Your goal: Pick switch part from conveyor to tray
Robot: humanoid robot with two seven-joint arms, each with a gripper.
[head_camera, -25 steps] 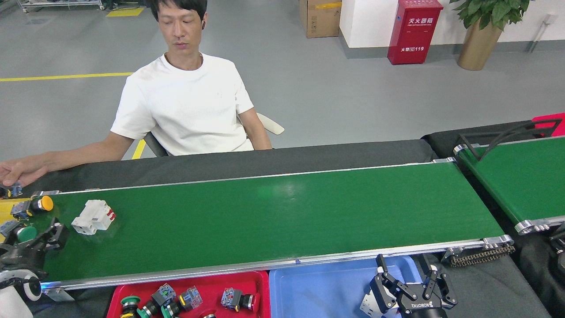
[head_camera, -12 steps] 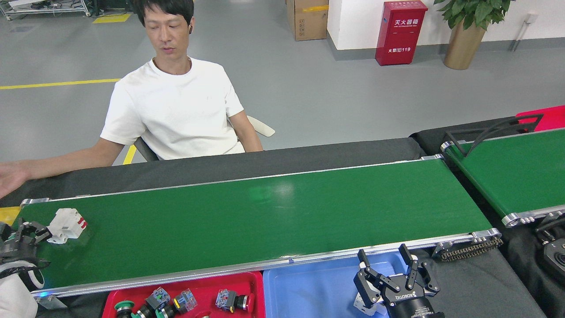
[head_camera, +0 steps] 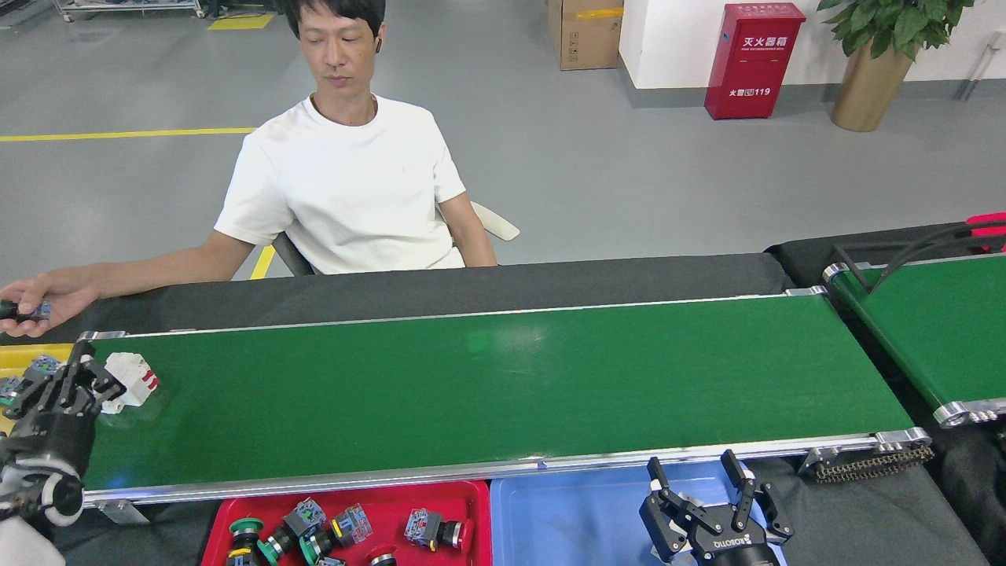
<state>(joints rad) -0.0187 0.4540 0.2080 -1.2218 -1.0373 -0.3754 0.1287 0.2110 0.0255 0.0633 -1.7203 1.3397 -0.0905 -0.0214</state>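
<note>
A white switch part (head_camera: 134,380) with red levers lies at the far left end of the conveyor (head_camera: 503,385). My left gripper (head_camera: 78,376) stands right against the part's left side, fingers closing, one dark finger (head_camera: 110,387) overlapping the part's edge. The red tray (head_camera: 475,494) sits below the conveyor's near rail and holds several push-button switch parts (head_camera: 436,531). My right gripper (head_camera: 692,468) hangs open and empty over the blue tray (head_camera: 566,519).
A seated person across the belt stretches a hand (head_camera: 35,303), holding a small part, toward the yellow tray (head_camera: 20,358) of parts at far left. A second green belt (head_camera: 935,322) stands at the right. Black cloth borders the conveyor.
My left gripper has risen and closed in on the white part's left side. The person's hand has come back toward the yellow tray with a small part. The right gripper has hardly moved.
</note>
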